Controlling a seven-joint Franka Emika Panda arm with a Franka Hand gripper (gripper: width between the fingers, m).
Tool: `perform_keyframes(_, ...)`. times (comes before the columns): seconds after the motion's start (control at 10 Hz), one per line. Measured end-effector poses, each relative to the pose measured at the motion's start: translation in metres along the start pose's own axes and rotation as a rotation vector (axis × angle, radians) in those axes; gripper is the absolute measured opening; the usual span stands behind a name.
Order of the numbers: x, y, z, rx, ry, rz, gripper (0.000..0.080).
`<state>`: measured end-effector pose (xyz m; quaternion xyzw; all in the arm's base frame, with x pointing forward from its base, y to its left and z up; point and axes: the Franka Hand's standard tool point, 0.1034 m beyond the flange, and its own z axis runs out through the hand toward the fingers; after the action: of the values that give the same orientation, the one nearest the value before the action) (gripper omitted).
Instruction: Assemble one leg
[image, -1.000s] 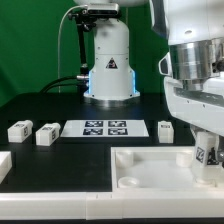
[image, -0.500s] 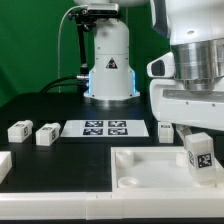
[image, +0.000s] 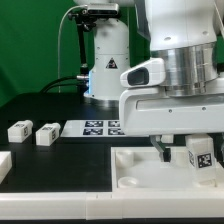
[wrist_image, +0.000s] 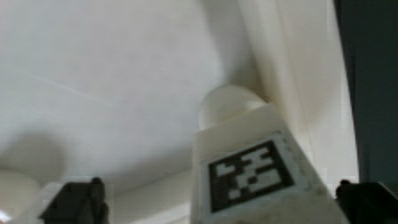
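a: where's the leg?
b: standing upright right under the gripper, between its spread fingers, untouched.
a: looks?
b: small white block, black-and-white tag on one face.

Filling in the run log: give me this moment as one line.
fingers: open, astride leg | leg: upright in tabletop corner, tag showing, not gripped | three legs: loose on table
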<state>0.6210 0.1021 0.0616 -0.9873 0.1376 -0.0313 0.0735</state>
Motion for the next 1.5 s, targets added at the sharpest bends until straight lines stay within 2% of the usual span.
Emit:
perform_keyframes(0.3,-0.010,-0.015,-0.004,-0.009,-0.003,-0.350,0.0649)
perform_keyframes(0.5,-0.004,-0.016,-0.008,-0.030,0.008,-0.585,0.0649)
perform_keyframes(0.8,-0.005,-0.016,-0.006,-0.030,0.007,-0.561,0.0636)
perform_keyframes(1.0,-0.005,-0.015,-0.006,-0.030,0.006,-0.561,0.0286)
perform_keyframes(1.3,-0.005,-0.015,-0.006,-0.030,0.007,-0.518,0.0290)
perform_keyframes(1.5,-0.006,-0.015,-0.005,-0.009,0.036,-0.179,0.0290)
